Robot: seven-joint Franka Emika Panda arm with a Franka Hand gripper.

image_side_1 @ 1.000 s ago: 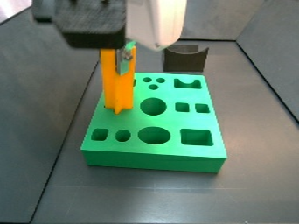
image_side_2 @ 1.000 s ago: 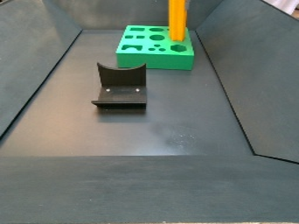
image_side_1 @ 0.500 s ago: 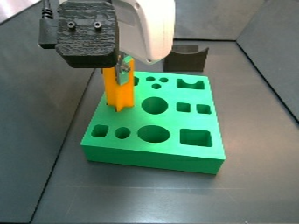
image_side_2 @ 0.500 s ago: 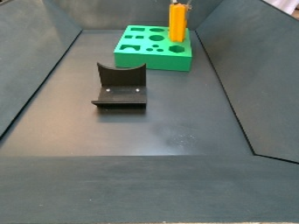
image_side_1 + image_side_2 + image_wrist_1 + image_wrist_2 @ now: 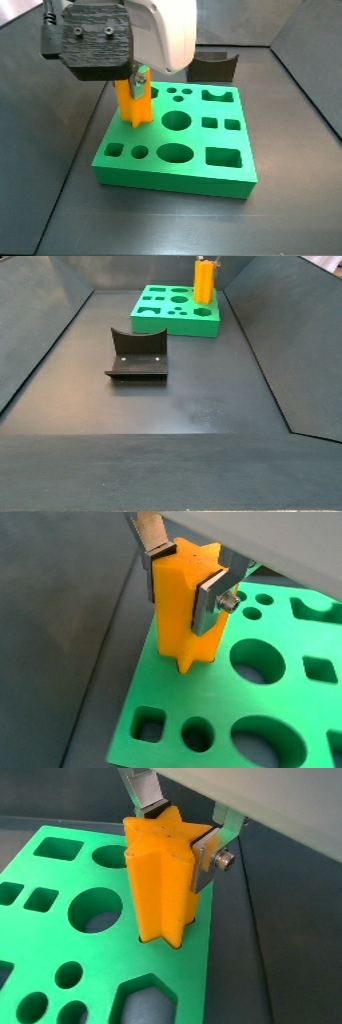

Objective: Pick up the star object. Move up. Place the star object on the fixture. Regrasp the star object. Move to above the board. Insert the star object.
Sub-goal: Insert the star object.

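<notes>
In both wrist views the gripper (image 5: 185, 574) is clamping the star object (image 5: 183, 607) upright between its fingers (image 5: 210, 850), its lower end entering the board (image 5: 267, 712), judged insertion under way; in a side view the fixture (image 5: 136, 354) is standing apart, unused.

Lab test cell: dark walled bin (image 5: 54, 346), peg board (image 5: 181, 150), fixture (image 5: 136, 353), robot hand (image 5: 134, 75).

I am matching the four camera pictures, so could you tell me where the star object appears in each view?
Wrist view: star object upright between the gripper fingers.
Wrist view, likewise.
Side view, on the board's left edge.
Side view, far end.
Shared landmark: the board.
</notes>
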